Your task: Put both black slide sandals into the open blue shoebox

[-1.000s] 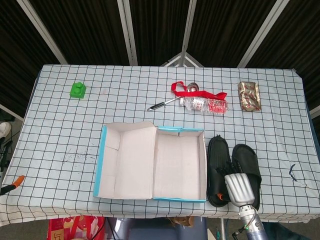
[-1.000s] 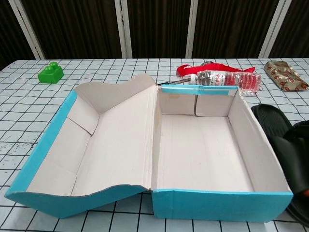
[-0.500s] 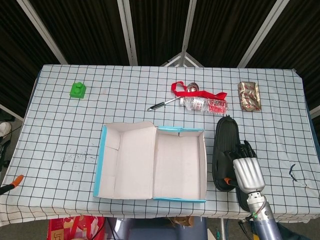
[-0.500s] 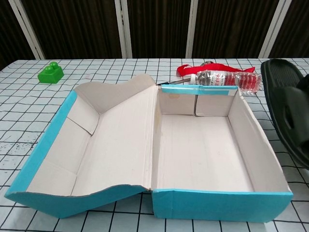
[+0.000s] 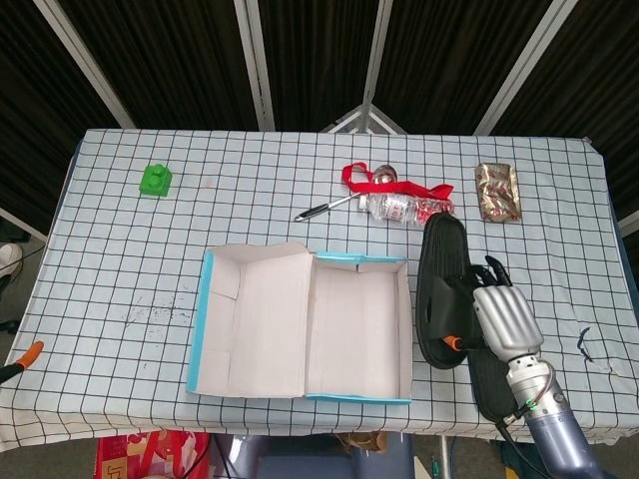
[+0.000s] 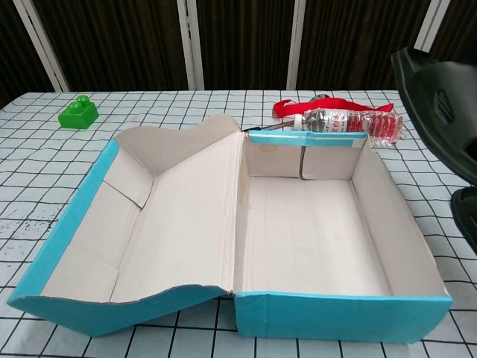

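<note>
The open blue shoebox (image 5: 401, 329) (image 6: 339, 312) lies at the table's front centre, its lid folded out to the left and its inside bare. My right hand (image 5: 504, 317) grips one black slide sandal (image 5: 437, 289) (image 6: 440, 104) and holds it lifted above the table, just right of the box. The other black sandal (image 5: 495, 384) (image 6: 466, 216) lies flat on the cloth beneath the hand, near the front edge. My left hand just shows at the left edge of the head view.
A water bottle (image 5: 409, 209) with a red strap (image 5: 362, 181), a pen (image 5: 321, 210) and a snack packet (image 5: 497, 192) lie behind the box. A green block (image 5: 155, 180) sits at the far left. An orange-tipped finger of my left hand pokes in at the left edge.
My right hand has raised one sandal off the table, higher and farther back, so it now hangs beside the box. The second sandal stays flat on the table.
</note>
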`<state>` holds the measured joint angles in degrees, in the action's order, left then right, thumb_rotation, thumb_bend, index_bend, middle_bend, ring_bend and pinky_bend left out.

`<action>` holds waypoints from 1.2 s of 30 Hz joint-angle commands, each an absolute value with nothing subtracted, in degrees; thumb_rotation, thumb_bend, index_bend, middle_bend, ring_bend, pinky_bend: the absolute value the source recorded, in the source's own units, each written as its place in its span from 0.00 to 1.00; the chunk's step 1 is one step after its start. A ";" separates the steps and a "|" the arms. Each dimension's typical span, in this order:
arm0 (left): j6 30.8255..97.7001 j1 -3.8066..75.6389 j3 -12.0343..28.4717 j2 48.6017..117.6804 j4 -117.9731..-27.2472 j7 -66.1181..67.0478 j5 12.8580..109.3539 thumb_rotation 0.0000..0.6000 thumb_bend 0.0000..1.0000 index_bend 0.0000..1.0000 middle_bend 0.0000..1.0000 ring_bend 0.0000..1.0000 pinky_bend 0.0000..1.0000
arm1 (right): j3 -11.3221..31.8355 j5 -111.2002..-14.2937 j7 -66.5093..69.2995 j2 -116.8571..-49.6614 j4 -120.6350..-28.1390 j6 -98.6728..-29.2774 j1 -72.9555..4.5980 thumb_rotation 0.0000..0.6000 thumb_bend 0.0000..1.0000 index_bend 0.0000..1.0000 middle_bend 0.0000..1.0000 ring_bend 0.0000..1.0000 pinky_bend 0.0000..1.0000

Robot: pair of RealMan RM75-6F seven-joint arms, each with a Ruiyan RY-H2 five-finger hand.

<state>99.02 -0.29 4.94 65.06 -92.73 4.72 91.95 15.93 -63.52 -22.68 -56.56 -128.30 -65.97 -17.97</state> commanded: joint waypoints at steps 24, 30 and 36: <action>98.89 0.18 5.93 65.98 -91.54 4.15 90.65 1.00 0.08 0.09 0.00 0.00 0.10 | 31.93 -34.84 27.02 -45.04 -134.99 -39.90 -22.58 1.00 0.42 0.52 0.46 0.32 0.19; 98.55 0.30 5.88 66.10 -91.57 4.43 90.48 1.00 0.08 0.09 0.00 0.00 0.10 | 33.82 -42.13 36.06 -44.26 -134.99 -34.64 -17.16 1.00 0.42 0.52 0.46 0.34 0.22; 98.82 0.27 5.95 66.29 -91.62 4.71 90.55 1.00 0.08 0.09 0.00 0.00 0.10 | 32.01 -49.52 41.08 -46.83 -134.99 -32.80 -13.16 1.00 0.42 0.52 0.46 0.35 0.23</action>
